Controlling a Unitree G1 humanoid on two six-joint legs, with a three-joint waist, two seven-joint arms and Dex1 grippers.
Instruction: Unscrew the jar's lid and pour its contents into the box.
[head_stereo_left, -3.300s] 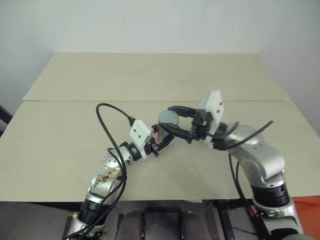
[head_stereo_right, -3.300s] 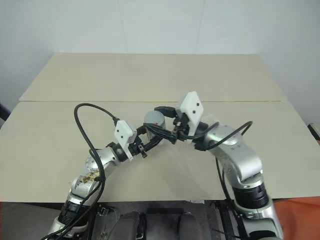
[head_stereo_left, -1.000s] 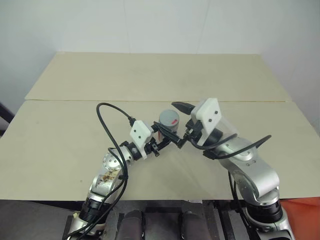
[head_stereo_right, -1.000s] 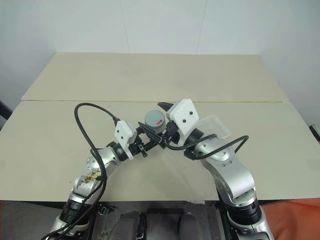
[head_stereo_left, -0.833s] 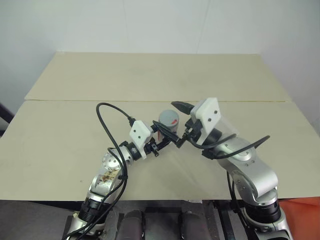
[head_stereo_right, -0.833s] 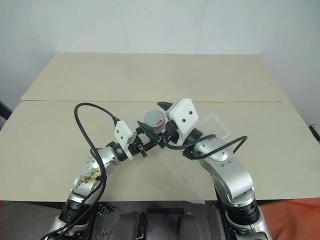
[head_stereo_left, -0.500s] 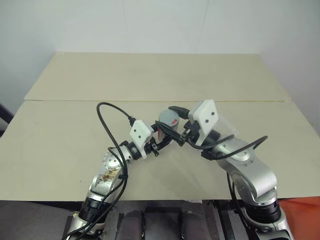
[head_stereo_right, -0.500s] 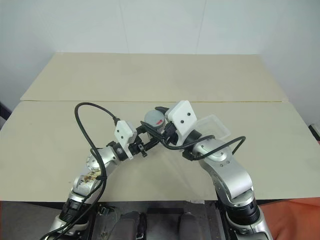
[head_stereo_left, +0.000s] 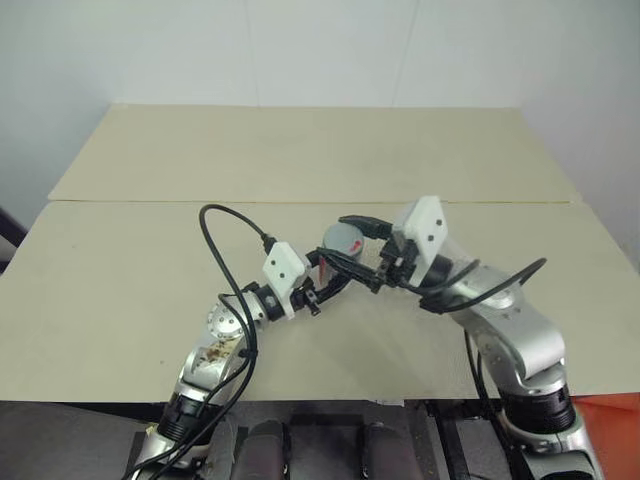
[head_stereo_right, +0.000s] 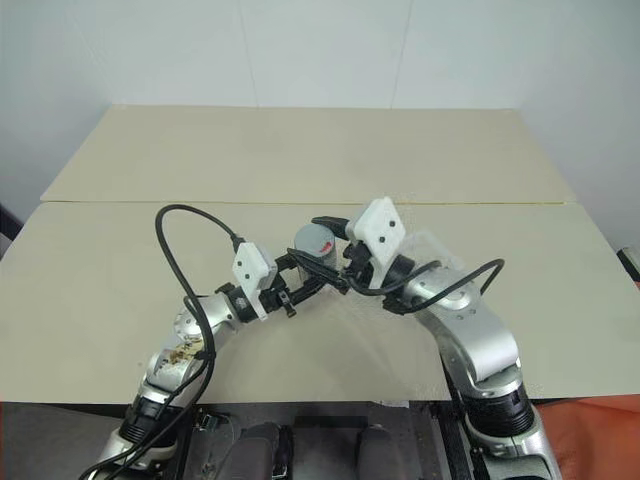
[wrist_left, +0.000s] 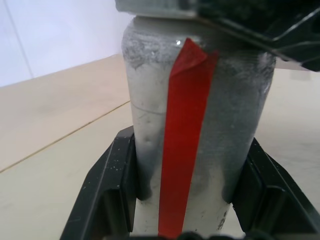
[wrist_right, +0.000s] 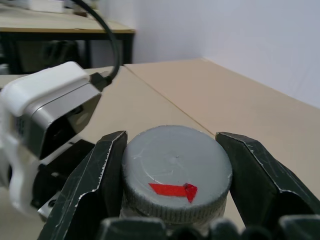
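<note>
One jar (wrist_left: 195, 145), silver-grey with a single red stripe, stands upright between the two black fingers (wrist_left: 107, 185) of the left gripper (head_stereo_left: 328, 282), which are clamped on its body above the table (head_stereo_left: 150, 270). Its one lid (wrist_right: 176, 172), bearing a red arrow mark, sits between the right gripper's (wrist_right: 175, 200) two fingers (wrist_right: 97, 175), closed against its rim. One clear box (head_stereo_right: 440, 250) lies just behind the right wrist.

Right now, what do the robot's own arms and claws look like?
Both arms are silver-grey metal with black joint rings. Each ends in a left claw or right claw of two black, angular fingers, with a white boxy camera block at the wrist. A black cable loops off the left arm, and another runs along the right forearm.
</note>
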